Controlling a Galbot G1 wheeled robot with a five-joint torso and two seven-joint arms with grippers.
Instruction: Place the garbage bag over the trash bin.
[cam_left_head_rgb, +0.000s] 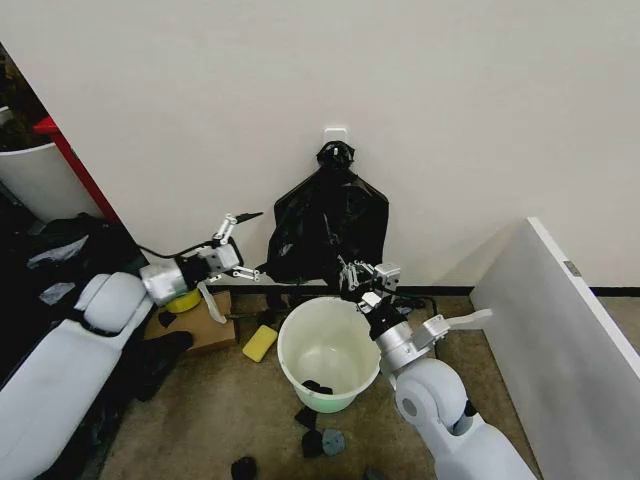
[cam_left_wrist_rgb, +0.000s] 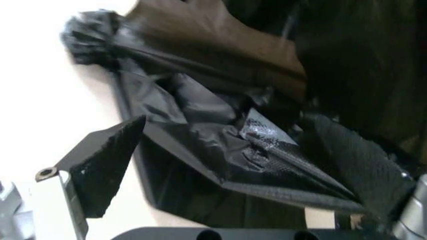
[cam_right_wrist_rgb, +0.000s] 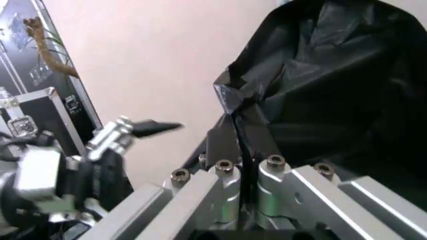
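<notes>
Right tool (cam_left_head_rgb: 352, 274) clenches the crumpled black plastic garbage bag (cam_left_head_rgb: 325, 225) | your left tool (cam_left_head_rgb: 243, 242) gapes beside it, ready to spread it | round cream-white plastic trash bin (cam_left_head_rgb: 329, 352) waits below.

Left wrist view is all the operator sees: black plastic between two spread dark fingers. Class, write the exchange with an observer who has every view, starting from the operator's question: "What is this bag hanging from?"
Observer: The garbage bag hangs by its knotted top from a white hook on the wall.
Operator: Where is the bin from here?
Observer: The trash bin stands upright on the floor below the bag, its mouth open and unlined.
Operator: My left gripper is open at the bag. What about the other arm?
Observer: The right gripper is shut on the bag's lower edge, just above the bin's far rim.
</notes>
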